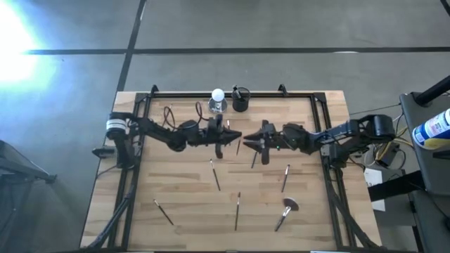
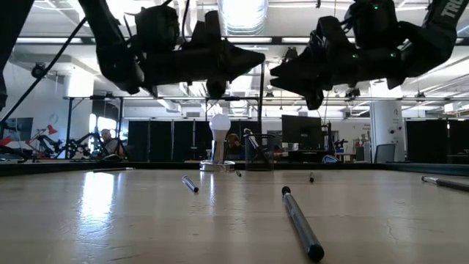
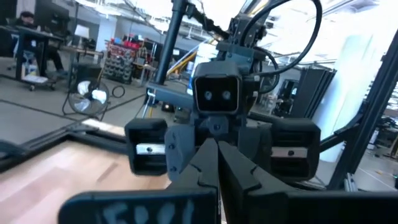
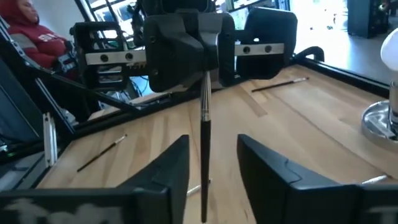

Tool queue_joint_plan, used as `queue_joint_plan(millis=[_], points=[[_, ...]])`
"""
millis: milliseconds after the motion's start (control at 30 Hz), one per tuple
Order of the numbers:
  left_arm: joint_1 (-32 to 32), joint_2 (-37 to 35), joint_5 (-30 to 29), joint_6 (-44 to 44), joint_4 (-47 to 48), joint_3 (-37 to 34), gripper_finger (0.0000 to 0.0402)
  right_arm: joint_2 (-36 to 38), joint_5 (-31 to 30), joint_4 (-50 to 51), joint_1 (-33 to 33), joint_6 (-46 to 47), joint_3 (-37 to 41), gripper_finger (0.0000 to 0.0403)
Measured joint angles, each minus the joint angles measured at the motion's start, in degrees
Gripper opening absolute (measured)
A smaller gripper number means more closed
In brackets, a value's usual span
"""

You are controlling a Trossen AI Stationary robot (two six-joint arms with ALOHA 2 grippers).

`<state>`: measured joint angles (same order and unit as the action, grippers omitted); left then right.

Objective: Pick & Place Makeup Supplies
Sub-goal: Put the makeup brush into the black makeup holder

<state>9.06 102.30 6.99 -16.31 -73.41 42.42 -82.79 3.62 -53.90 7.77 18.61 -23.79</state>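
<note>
A thin dark makeup brush (image 4: pixel 204 143) hangs upright above the table's middle, and my left gripper (image 1: pixel 234 137) is shut on its upper end. My right gripper (image 4: pixel 211 149) faces it from the table's right and is open. Its two fingers are just short of the hanging brush without touching it. Several more brushes lie flat on the wood: one (image 1: pixel 214 174) left of centre, one (image 1: pixel 238 211) near the front, one (image 1: pixel 285 178) to the right. A fluffy-headed brush (image 1: pixel 286 209) lies at the front right. My left gripper pinches the brush's upper, lighter-coloured end (image 4: pixel 206 81) between its two shut fingers (image 4: pixel 186 43). The fingers come about level from the table's left and lie across the brush. The brush hangs straight down below them, clear of the table.
A white ball on a clear base (image 1: pixel 217 98) and a small black cup (image 1: pixel 240 100) stand at the table's far edge. Another brush (image 1: pixel 163 211) lies at the front left. A black frame (image 1: pixel 140 105) rims the table. A person sits in the room behind.
</note>
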Motion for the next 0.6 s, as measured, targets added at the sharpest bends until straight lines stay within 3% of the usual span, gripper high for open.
queue_joint_plan(millis=[300, 467, 600], points=[[0.0, -0.8, 0.0, 1.2, -0.4, 0.2, 0.0, -0.5, 0.6, -0.3, 0.0, -1.7, -2.9, 0.0158], [0.0, -1.1, 0.1, 1.6, -0.4, 0.7, 0.0, -3.3, 0.6, 0.0, 0.0, -2.0, -5.8, 0.0137], [0.0, -1.3, 0.0, 1.6, -0.2, 0.5, 0.0, -4.7, 0.7, 0.1, 0.0, -2.6, -6.9, 0.0097]])
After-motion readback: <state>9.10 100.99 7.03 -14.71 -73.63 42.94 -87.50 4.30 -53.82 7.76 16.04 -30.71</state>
